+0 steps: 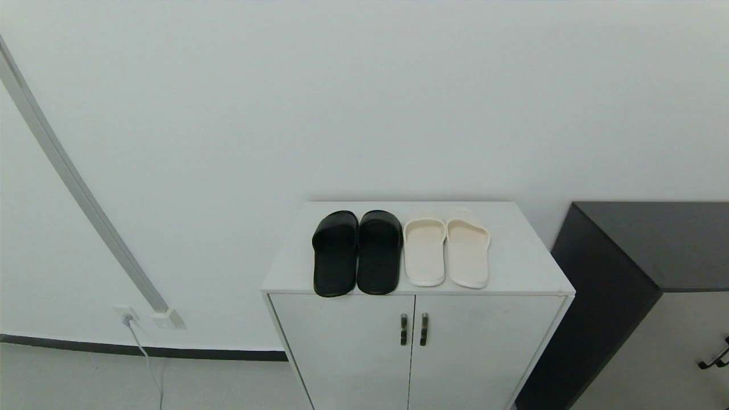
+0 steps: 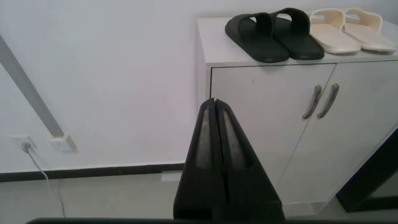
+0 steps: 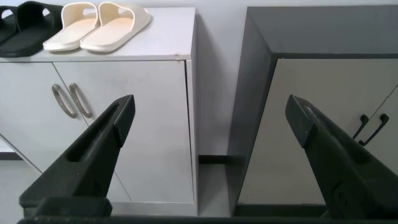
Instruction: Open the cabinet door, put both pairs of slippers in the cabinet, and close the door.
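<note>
Black slippers at nine o'clock of cream slippers lie heels-out atop the closed cabinet, likely for easy picking; left jaws pressed together, right jaws wide apart, both empty

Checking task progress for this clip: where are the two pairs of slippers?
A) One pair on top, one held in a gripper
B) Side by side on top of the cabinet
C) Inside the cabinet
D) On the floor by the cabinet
B: the black slippers and cream slippers lie side by side on top of the white cabinet, and its doors are closed.
</note>
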You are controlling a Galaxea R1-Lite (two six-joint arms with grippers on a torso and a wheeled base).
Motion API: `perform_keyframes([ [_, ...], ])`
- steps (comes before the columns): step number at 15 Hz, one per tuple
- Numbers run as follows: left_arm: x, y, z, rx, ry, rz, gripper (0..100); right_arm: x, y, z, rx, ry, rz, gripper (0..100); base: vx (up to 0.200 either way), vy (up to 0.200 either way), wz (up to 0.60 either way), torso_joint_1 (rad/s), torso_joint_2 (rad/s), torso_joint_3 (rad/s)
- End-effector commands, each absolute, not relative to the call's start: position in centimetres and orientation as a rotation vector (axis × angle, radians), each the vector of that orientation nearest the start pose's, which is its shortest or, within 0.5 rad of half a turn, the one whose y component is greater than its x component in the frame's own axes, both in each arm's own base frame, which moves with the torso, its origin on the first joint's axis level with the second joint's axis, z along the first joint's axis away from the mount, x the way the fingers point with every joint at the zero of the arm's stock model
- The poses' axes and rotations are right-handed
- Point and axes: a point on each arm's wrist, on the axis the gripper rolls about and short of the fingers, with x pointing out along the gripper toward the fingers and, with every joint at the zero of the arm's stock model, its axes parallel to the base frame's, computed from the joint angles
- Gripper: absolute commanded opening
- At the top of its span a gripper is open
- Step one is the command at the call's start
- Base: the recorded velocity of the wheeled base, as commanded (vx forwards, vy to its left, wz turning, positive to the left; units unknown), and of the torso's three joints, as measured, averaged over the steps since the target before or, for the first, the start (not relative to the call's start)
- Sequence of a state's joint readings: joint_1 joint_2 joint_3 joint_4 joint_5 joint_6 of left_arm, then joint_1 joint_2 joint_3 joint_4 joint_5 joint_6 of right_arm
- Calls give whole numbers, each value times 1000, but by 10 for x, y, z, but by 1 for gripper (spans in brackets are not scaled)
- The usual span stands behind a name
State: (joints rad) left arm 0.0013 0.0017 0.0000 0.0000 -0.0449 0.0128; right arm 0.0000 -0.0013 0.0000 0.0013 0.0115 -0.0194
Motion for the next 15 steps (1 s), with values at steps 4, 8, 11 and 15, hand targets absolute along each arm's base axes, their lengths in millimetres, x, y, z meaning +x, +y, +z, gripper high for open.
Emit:
perform_keyframes([
  [4,-23,-1,76,12,0,-43,0,-23,0,75,-21,1,14,100,0,0,0,0,0,0],
  [8,-23,-1,76,12,1,-43,0,-23,0,75,-37,0,17,100,0,0,0,0,0,0],
  [11,-23,-1,76,14,1,-43,0,-23,1,76,-63,-2,26,100,0,0,0,0,0,0],
  [15,-23,-1,76,14,1,-44,0,-23,1,79,-73,-20,45,100,0,0,0,0,0,0],
])
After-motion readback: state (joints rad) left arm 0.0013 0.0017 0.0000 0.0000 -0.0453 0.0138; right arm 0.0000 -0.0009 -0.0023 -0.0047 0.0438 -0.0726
